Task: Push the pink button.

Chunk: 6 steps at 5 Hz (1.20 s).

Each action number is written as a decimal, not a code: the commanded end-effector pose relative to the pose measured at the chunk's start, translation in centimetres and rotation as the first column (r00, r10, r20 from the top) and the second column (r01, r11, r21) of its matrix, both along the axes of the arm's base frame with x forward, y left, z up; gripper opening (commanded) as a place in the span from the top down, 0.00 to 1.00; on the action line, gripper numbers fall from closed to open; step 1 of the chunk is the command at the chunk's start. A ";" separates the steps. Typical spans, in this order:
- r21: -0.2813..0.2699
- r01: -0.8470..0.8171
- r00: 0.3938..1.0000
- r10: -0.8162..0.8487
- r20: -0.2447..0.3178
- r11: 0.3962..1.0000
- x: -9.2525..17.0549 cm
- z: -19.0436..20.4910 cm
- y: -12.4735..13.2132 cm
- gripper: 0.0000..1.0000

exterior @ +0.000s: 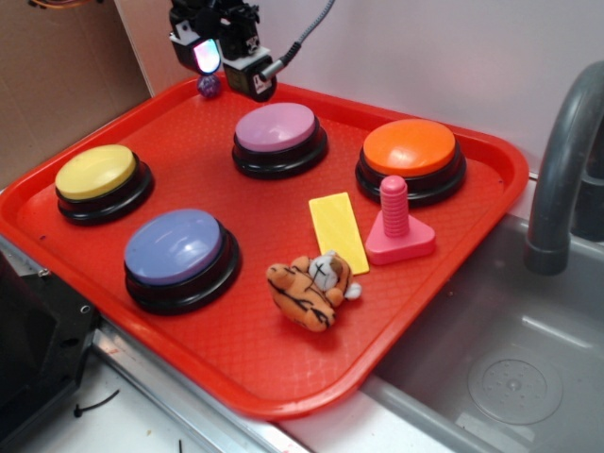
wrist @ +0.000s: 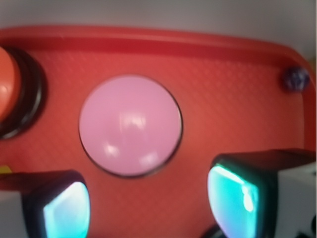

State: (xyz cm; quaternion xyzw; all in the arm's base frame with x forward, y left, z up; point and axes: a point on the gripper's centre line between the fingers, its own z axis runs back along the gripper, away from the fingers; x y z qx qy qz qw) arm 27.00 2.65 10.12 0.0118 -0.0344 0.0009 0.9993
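Observation:
The pink button (exterior: pixel 276 128), a mauve-pink dome on a black base, sits at the back middle of the red tray (exterior: pixel 189 340). In the wrist view it (wrist: pixel 130 124) lies just ahead of the fingers. My gripper (exterior: pixel 225 64) hovers above the tray's back edge, up and to the left of the button, not touching it. Its jaws stand wide apart and empty; the two glowing pads (wrist: pixel 67 210) frame bare tray in the wrist view (wrist: pixel 148 208).
On the tray: yellow button (exterior: pixel 96 174), lavender-blue button (exterior: pixel 176 248), orange button (exterior: pixel 410 149), pink bolt toy (exterior: pixel 396 225), yellow flat block (exterior: pixel 338 229), tiger plush (exterior: pixel 310 290), small purple ball (exterior: pixel 209 86). A sink (exterior: pixel 510 377) and grey faucet (exterior: pixel 562 160) are right.

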 end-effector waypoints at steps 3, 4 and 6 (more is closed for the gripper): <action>0.017 -0.054 0.992 0.052 0.111 0.998 -1.3 4.8 1.5 0.00; 0.014 -0.059 0.991 0.057 0.117 0.998 -1.8 5.4 1.6 0.00; 0.028 -0.069 0.985 0.063 0.158 0.997 -3.1 6.9 1.5 0.00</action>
